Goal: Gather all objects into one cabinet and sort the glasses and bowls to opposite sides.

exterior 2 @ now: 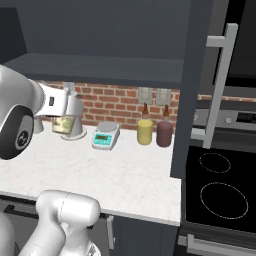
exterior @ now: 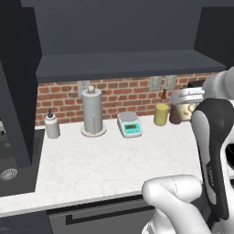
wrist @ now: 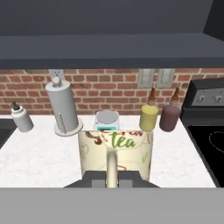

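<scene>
Overhead, in the left base view, a dark slate wall cabinet (exterior: 119, 32) hangs above a white marbled counter (exterior: 105, 160) backed by red brick (exterior: 119, 93). Along the wall stand a white soap bottle (exterior: 51, 125), a grey paper-towel holder (exterior: 93, 112), a small kitchen scale (exterior: 130, 124), a yellow canister (exterior: 161, 113) and, partly hidden by the arm, a maroon canister (exterior: 175, 114). A dark sink (exterior: 11, 169) lies at the counter's left end. The cream patterned mug (exterior: 187, 109) is up in the air beside the arm's forearm, over the counter's right part.

From the right base view, an open tall cabinet door (exterior 2: 192, 85) with a long grey bar handle (exterior 2: 218, 82) stands edge-on between the counter and a black stove (exterior 2: 220, 190). The mug hangs under the wrist at the left, in front of the towel holder.

Looking along the hand, the gripper (wrist: 112, 177) is clamped on the mug, whose handle runs down between the jaws and whose side reads "tea". It is held above the counter, level with the scale behind it.
</scene>
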